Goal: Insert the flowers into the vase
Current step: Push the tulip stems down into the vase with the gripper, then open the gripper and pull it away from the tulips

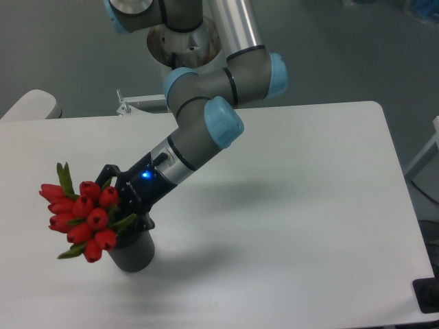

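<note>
The flowers [81, 217], a tight bunch of red tulip buds with green leaves, lean out to the left over the rim of the vase [134, 252]. The vase is a dark grey cylinder standing upright near the table's front left. The stems are hidden behind the buds and the gripper. My gripper [125, 205] is black, with a blue light on its wrist, and sits right beside the bunch just above the vase's rim. Its fingers are mostly hidden by the flowers, so I cannot see if they hold the stems.
The white table [295, 226] runs past the bottom of the picture below the vase and to a right edge at far right. The arm's base [184, 41] stands behind the table's back edge. A dark object [428, 296] sits off the front right corner.
</note>
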Action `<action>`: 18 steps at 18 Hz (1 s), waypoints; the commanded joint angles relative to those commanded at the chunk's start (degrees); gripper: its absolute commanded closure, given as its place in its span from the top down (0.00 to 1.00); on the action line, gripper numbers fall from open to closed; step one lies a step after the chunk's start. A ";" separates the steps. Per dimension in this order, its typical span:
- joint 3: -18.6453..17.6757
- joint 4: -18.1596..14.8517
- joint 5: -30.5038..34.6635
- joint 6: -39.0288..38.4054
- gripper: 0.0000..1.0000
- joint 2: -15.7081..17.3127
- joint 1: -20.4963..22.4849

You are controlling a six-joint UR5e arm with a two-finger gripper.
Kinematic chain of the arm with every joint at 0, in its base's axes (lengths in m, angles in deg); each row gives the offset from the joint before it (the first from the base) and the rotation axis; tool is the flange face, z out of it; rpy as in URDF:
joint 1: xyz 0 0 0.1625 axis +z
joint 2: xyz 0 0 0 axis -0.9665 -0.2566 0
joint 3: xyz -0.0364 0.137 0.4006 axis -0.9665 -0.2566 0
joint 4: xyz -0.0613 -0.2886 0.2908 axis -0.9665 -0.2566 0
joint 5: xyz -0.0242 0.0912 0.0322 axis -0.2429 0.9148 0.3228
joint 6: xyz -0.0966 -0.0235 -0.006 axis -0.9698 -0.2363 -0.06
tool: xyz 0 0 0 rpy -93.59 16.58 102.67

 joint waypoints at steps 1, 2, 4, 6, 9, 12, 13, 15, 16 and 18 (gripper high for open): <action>-0.17 0.00 0.00 0.09 0.91 0.00 0.35; -0.52 0.09 0.00 0.09 0.95 0.00 0.44; -0.62 0.00 0.00 0.00 0.99 0.00 0.70; -0.96 0.09 0.09 0.26 1.00 0.00 0.97; -1.93 0.26 0.09 1.05 1.00 0.35 2.37; -2.63 0.35 0.09 2.28 1.00 0.53 3.16; -2.64 0.35 0.09 2.46 1.00 0.53 3.43; -3.25 0.35 0.09 2.99 1.00 0.70 4.30; -3.60 0.35 0.00 3.42 1.00 0.79 4.48; -4.30 0.35 0.09 3.95 1.00 1.32 4.74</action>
